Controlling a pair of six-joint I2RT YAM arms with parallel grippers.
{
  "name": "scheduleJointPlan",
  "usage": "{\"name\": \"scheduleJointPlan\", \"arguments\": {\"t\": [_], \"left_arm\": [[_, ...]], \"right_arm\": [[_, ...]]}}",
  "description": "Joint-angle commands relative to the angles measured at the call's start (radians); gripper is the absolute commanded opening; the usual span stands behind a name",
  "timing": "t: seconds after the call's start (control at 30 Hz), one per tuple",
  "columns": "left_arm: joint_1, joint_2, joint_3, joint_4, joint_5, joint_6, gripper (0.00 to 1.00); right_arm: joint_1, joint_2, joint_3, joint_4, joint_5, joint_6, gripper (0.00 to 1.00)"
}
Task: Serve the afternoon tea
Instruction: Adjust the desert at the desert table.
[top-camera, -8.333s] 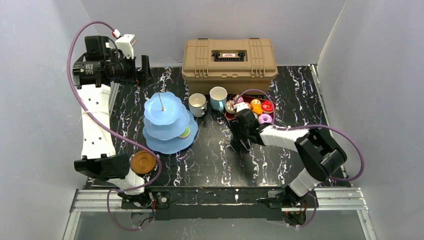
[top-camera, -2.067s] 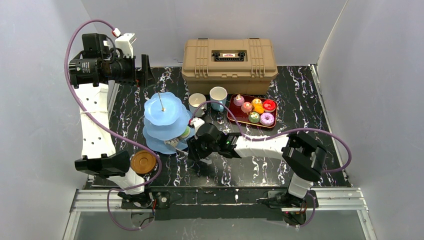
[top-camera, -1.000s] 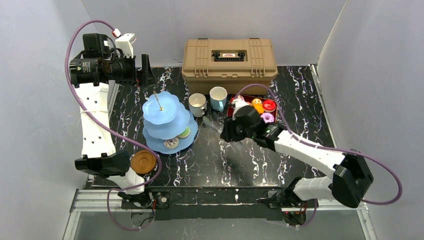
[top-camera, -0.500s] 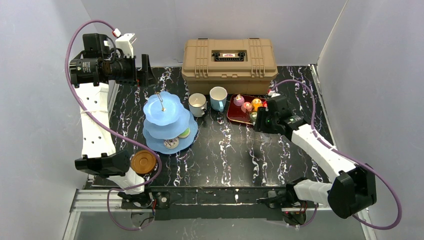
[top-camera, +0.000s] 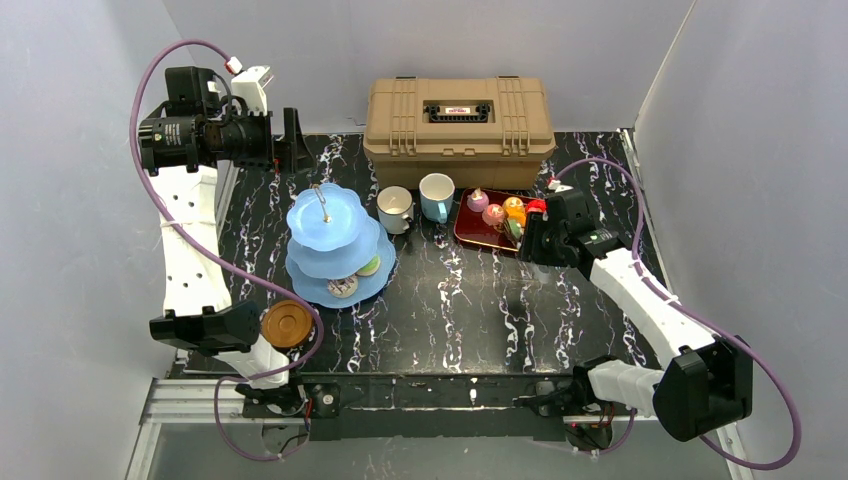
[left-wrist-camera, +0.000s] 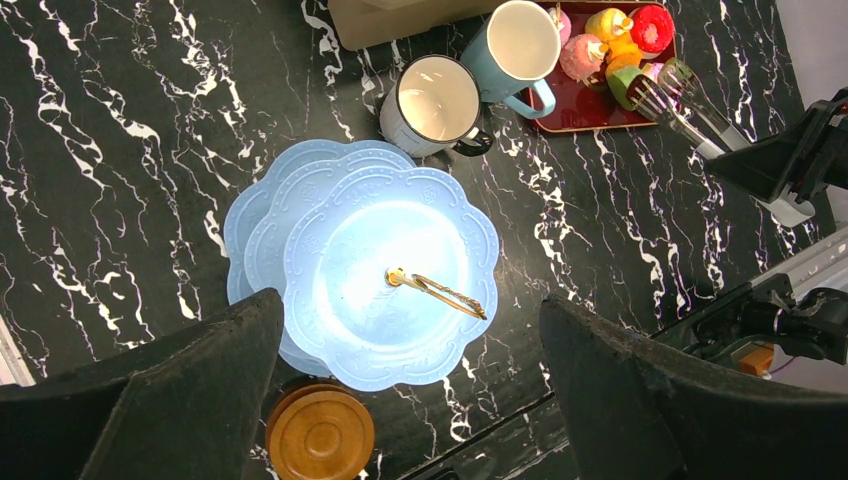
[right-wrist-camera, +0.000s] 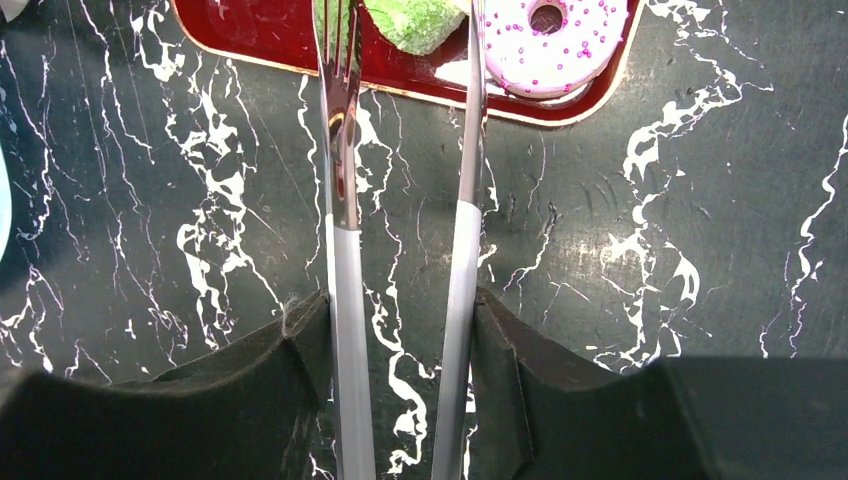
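Picking: green cake (right-wrist-camera: 415, 25) off tray (right-wrist-camera: 255, 32) w/ tongs (right-wrist-camera: 338, 170).
R gripper (right-wrist-camera: 400, 330): half-closed, clamping tongs.
L gripper (left-wrist-camera: 410, 310): wide, empty.
Tip: centre tines round cake, avoid donut (right-wrist-camera: 545, 40), squeeze gently.

left arm: you're hovering it high over the far-left side
left gripper (left-wrist-camera: 408, 305): jaws standing wide, gripping nothing
right arm: you're stretching it forward on the right
right gripper (right-wrist-camera: 400, 305): fingers half-closed, clamping tongs (right-wrist-camera: 343, 150)
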Motion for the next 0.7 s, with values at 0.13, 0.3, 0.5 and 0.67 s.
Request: {"name": "scheduleJointPlan", "arguments": {"t": [0.13,0.3,0.5,0.67], "left_arm": [[0.005,-0.014,0.015,-0.004,0.029,-0.004,0.98],[0.006,-0.014,0.014,0.002,0.027,-0.008,0.98],[0.006,-0.012,0.010,0.003,0.030,-0.011,0.98],[0.006,-0.009,0.013,0.006,0.025,-0.007,0.97]], "right_arm": [[-0.005,-0.009,0.003,0.043,-0.095,-0.009,0.55],[-0.005,0.010,-0.019,0.068,-0.171,-0.003,0.55],[-0.005,0.023,-0.023,0.080,-0.213,0.000,0.54],[-0.005,0.009,0.022,0.043,-0.172,-0.014,0.54]]}}
